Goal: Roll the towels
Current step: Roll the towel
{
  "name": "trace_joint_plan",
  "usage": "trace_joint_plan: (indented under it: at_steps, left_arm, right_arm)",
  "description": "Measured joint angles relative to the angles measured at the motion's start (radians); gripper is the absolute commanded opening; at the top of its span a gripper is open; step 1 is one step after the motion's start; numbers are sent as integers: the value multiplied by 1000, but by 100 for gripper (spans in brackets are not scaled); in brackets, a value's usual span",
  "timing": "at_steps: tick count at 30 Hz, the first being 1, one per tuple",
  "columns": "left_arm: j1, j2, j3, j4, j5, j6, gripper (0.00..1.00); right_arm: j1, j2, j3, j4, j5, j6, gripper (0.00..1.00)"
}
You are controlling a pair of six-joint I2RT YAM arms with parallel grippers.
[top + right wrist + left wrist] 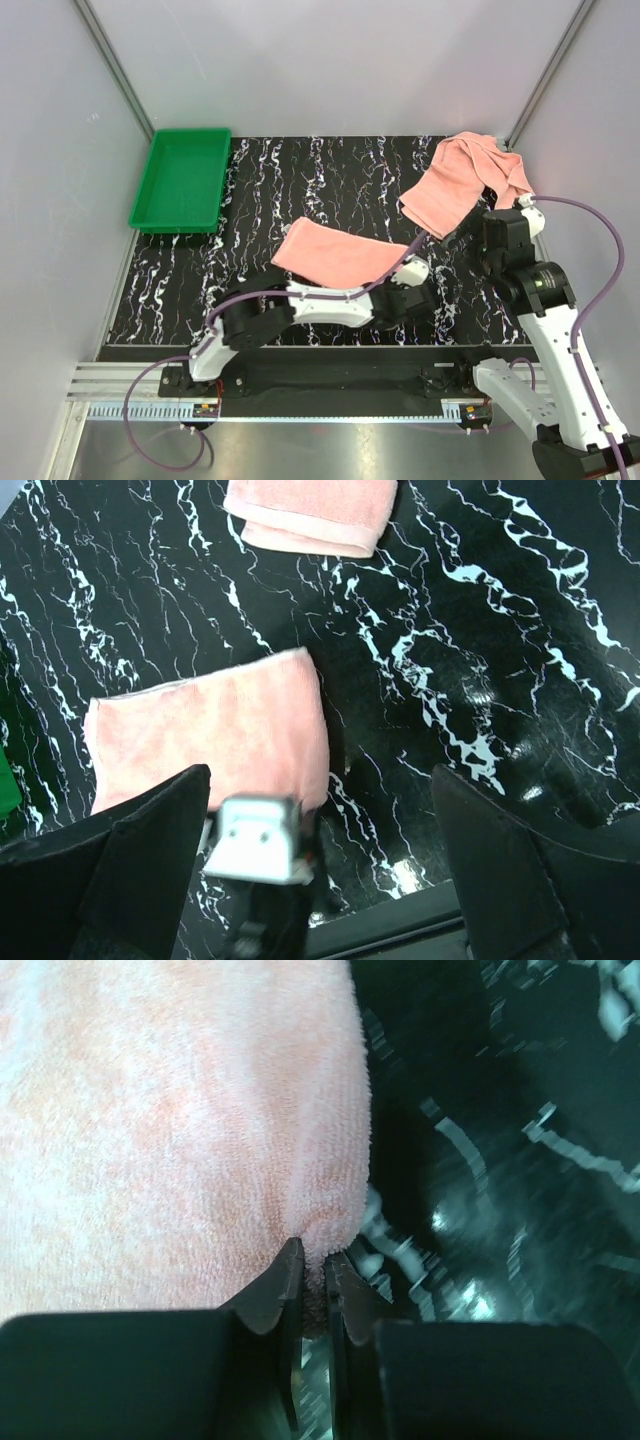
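Black marbled mat (300, 180) bearing two salmon-pink terry towels. The far towel (465, 185) lies at the far right corner, a folded strip rumpled at its outer end. The near towel (335, 255) lies flat at centre, a slanted rectangle. The left gripper (315, 1260) is pinched onto its right end; the right gripper (315, 780) stands wide apart above the mat.
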Motion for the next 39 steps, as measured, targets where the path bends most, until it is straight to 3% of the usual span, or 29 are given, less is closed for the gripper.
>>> trace_joint_plan:
  at_steps: [6, 12, 13, 15, 16, 20, 22, 30, 39]
  left_arm:
    - [46, -243, -240, 76, 71, -51, 0]
    - [142, -411, -484, 267, 247, -127, 0]
    - [162, -418, -520, 301, 284, -146, 0]
    - [203, -421, -573, 341, 348, -189, 0]
    - [221, -421, -591, 351, 372, -209, 0]
    - [289, -441, -637, 386, 457, -307, 0]
    - [320, -467, -673, 414, 499, -358, 0]
    - [383, -590, -785, 482, 589, -500, 0]
    - [447, -746, -959, 617, 668, -678, 0]
  right_arm:
    - [0, 72, 18, 71, -45, 1, 93]
    - [0, 77, -152, 259, -227, 33, 79]
    - [0, 79, -183, 283, -257, 40, 70]
    - [0, 91, -242, 318, -312, 54, 61]
    - [0, 97, -261, 333, -335, 61, 48]
    - [0, 110, -292, 401, -410, 76, 24]
    - [0, 110, -304, 447, -447, 84, 19]
    - [16, 142, -403, 578, -547, 108, 23]
    - [116, 241, -413, 678, -582, 109, 26]
